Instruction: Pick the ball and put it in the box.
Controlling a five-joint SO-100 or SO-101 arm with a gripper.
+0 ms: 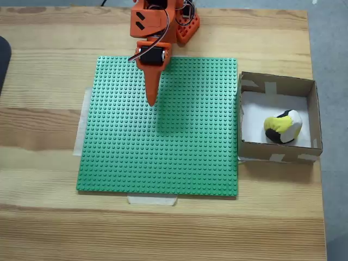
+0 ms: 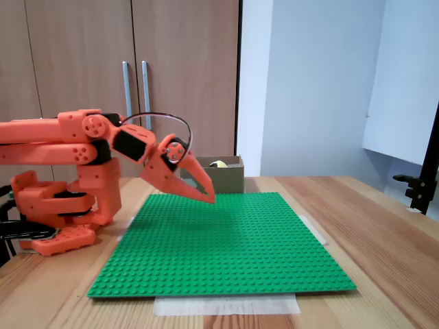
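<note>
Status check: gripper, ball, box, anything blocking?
Gripper shut, empty, hanging over the green baseplate. Ball sits inside the box, near its front wall in a fixed view. Nothing in the way.

The small soft ball with yellow, white and black patches lies inside the square, shallow brown cardboard box, on its white bottom, toward the near wall and right of centre in a fixed view from above. The box sits open-topped with pale tape strips on its walls and corners. In a fixed view from the side, the ball's top peeks above the box's wall.
</note>
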